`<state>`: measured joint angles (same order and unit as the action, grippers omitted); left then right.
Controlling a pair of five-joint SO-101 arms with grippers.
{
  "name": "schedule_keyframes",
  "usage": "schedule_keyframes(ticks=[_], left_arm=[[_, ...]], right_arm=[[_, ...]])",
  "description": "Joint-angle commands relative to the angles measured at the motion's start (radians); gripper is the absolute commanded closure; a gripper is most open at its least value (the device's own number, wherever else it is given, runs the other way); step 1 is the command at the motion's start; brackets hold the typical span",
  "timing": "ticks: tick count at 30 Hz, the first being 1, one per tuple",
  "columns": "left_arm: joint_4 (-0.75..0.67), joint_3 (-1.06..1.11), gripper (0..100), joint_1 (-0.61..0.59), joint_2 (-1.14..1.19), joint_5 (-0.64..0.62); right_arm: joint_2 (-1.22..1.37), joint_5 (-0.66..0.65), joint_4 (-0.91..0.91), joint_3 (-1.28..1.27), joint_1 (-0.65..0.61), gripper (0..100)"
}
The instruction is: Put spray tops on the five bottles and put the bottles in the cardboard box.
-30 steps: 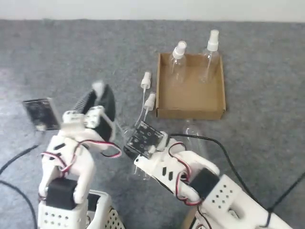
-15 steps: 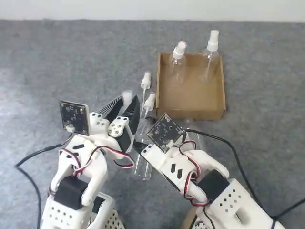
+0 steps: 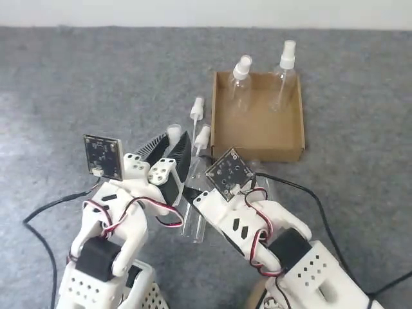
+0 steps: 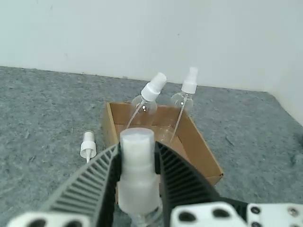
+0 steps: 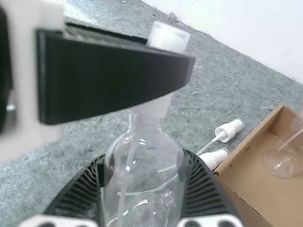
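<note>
My right gripper (image 5: 142,189) is shut on a clear bottle (image 5: 142,170) and holds it between the two arms (image 3: 193,222). My left gripper (image 4: 137,161) is shut on a white spray top (image 4: 137,175), also seen from above (image 3: 172,131). That spray top (image 5: 165,38) sits at the bottle's neck with its tube running down inside. The cardboard box (image 3: 257,138) lies beyond, with two capped bottles (image 3: 239,87) (image 3: 283,80) standing in its far side. Two loose spray tops (image 3: 197,108) (image 3: 203,136) lie on the carpet beside the box's left wall.
Grey carpet (image 3: 96,77) covers the table, bare to the left and right of the box. Another clear bottle (image 3: 261,172) lies just in front of the box, partly behind my right arm. Cables trail near the arm bases.
My left gripper has swung right with the spray top and brought it onto the neck of the bottle in my right gripper. The right arm has shifted slightly right.
</note>
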<state>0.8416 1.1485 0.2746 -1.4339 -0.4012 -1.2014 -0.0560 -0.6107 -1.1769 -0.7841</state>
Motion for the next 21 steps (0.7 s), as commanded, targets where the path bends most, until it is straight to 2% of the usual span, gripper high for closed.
schedule_keyframes(ticks=[1,5,10,21], left_arm=[[-0.020,0.005,99,-0.003,0.003,-0.075],[-0.066,0.005,99,-0.003,0.003,-0.147],[-0.068,-0.007,99,-0.003,0.002,-0.152],[-0.060,-0.007,98,0.057,0.002,-0.146]], right_arm=[[-0.054,0.020,0.058,0.068,0.048,99.2],[-0.054,0.020,0.165,0.015,0.048,99.2],[-0.054,0.015,0.295,-0.058,0.053,99.2],[-0.054,0.017,0.312,-0.068,0.065,99.2]])
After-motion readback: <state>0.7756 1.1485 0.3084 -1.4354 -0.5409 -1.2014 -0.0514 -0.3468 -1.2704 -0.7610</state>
